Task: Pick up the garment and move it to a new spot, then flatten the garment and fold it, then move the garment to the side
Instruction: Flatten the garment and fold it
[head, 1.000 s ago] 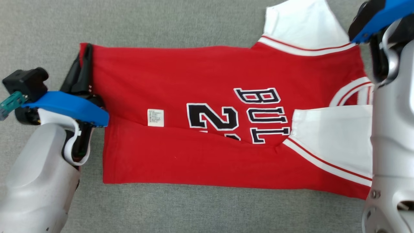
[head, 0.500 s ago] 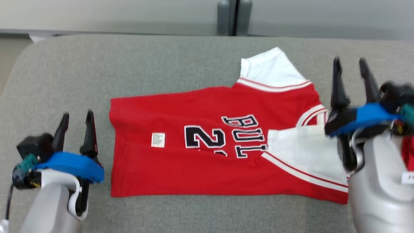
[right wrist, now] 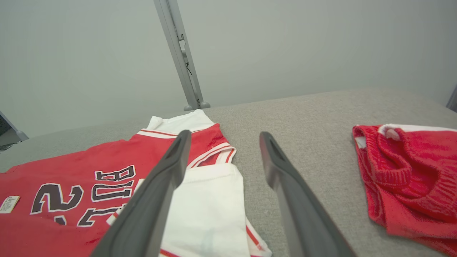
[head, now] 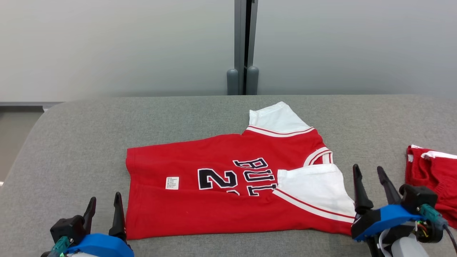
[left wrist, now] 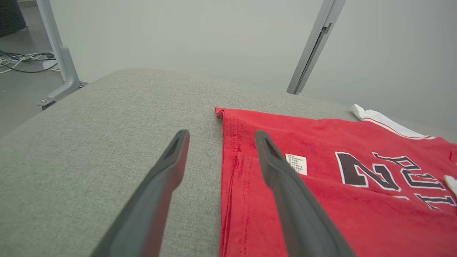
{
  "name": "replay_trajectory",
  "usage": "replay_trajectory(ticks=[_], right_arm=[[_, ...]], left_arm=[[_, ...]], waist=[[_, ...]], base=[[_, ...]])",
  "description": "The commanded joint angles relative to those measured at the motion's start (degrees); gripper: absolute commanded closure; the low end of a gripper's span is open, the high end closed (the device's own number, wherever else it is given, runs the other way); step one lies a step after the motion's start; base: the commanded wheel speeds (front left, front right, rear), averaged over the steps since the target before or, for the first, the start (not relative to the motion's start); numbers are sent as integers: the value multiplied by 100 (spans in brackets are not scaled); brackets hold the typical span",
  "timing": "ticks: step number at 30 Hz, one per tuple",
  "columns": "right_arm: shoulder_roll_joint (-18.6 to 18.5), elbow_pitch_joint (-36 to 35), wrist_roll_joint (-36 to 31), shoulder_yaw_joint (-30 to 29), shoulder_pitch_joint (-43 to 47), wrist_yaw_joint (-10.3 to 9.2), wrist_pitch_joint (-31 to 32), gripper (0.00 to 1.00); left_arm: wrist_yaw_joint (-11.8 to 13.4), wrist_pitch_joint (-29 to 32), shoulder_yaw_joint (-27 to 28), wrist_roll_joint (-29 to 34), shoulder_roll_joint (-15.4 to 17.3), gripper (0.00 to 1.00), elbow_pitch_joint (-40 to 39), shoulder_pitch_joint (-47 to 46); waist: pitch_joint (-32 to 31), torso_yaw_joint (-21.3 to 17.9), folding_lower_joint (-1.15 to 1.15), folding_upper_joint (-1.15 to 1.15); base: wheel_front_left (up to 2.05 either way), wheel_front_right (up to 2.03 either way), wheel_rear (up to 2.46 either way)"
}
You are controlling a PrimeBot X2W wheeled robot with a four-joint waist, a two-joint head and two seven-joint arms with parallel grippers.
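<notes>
The garment is a red jersey with white sleeves and black lettering, lying flat on the grey padded table. Its near strip is folded up over the number, and one white sleeve lies on the body. My left gripper stands open just left of the hem's near corner, holding nothing. In the left wrist view the left gripper straddles the edge of the garment's hem. My right gripper is open beside the sleeve end, empty. The right wrist view shows the right gripper above the garment's collar side.
A second red knitted garment lies crumpled at the table's right, also visible as the red heap right of my right fingers. A grey wall with an upright post stands behind the table. Cables lie on the floor beyond the left edge.
Both grippers have opened, let go of the garment and drawn back toward the near edge. The head camera has risen, so the wall and the second garment have come into view.
</notes>
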Motion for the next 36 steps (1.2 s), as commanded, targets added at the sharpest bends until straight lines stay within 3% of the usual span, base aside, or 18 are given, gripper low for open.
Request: replay_trajectory(ticks=[1, 11, 18, 24, 36], right_arm=[[-18, -42, 9, 44, 151, 2, -26, 0], [-20, -411, 179, 239, 735, 1, -28, 0], [-19, -385, 64, 245, 356, 2, -29, 0], [-18, -304, -143, 299, -303, 2, -29, 0], [-20, -363, -81, 785, -1266, 1, -29, 0]], left_arm=[[19, -11, 36, 57, -22, 0, -58, 45], [0, -11, 340, 348, -270, 0, -307, 404], [-15, -11, 257, 342, -245, 0, -320, 86], [-16, -11, -234, -52, 131, 0, -121, -562], [-17, 380, -1429, -1587, 1155, 0, 801, -2420]], waist=[[-95, -95, 2, 3], [-68, -144, 2, 3], [230, -119, 2, 3], [726, -89, 2, 3], [1783, -241, 2, 3]], base=[[0, 0, 0], [0, 0, 0], [0, 0, 0], [0, 0, 0], [0, 0, 0]])
